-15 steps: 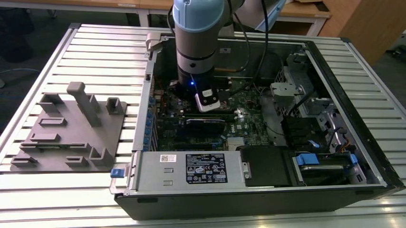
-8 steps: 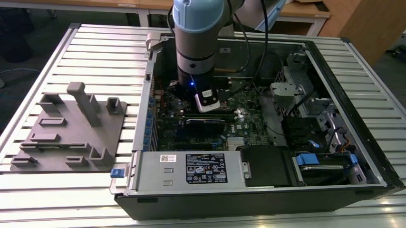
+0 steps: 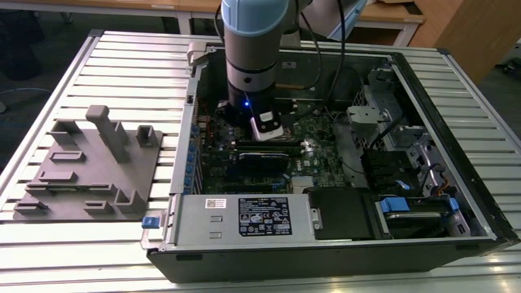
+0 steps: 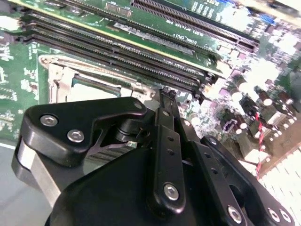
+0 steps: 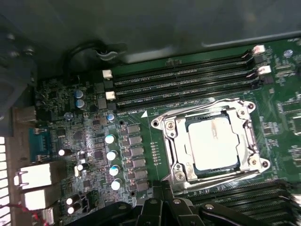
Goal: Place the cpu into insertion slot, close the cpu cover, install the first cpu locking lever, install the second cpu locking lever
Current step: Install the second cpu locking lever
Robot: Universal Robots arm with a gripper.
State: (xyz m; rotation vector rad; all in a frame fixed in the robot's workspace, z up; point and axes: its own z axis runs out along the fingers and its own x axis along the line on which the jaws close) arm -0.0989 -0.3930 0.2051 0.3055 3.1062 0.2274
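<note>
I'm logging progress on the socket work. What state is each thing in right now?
cpu: seated in the socket, metal top up.
cpu cover: down, framing the chip.
insertion slot: filled.
gripper: beside the socket, holding nothing visible.
computer case: side open.

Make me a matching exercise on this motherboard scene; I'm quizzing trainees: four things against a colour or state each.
Things:
1. cpu
2. cpu cover
3. circuit board
4. memory slots

Descriptions:
A. green
B. silver frame lying around the chip
C. long, black, empty
D. pale metal top, seated in the socket

Pairs: 1-D, 2-B, 3-A, 4-C
</note>
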